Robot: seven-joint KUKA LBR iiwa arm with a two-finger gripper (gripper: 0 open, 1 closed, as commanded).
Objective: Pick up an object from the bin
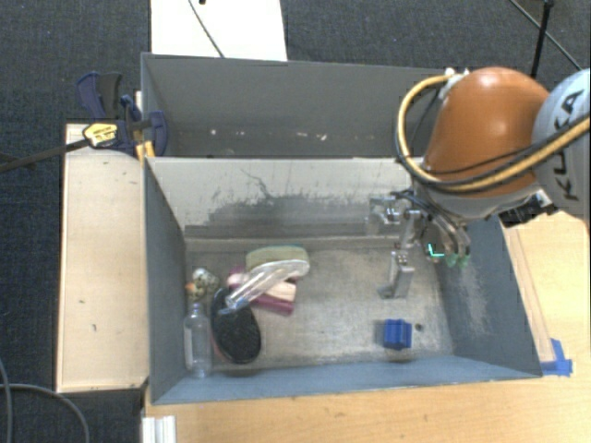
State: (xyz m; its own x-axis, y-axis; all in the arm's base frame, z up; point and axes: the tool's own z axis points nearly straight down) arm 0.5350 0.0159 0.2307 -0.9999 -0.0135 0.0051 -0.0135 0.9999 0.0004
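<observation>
Your gripper [397, 289] hangs over bare floor in the right half of the bin [480, 312], w/ nothing visibly in it. Can't tell how wide the claw is open. Nearest thing is a small blue block [396, 334], close to the front wall, near the claw but apart from it. Prob. light, stiff, not fragile, so take it across two flat opposite sides. At left, black brush [238, 335], clear bottle [196, 338] & pink pieces [277, 295] lie heaped. They look slippery & awkward, so I'd skip them.

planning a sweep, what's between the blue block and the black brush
Nothing: the camera view shows bare bin floor between the blue block and the black brush.
</observation>
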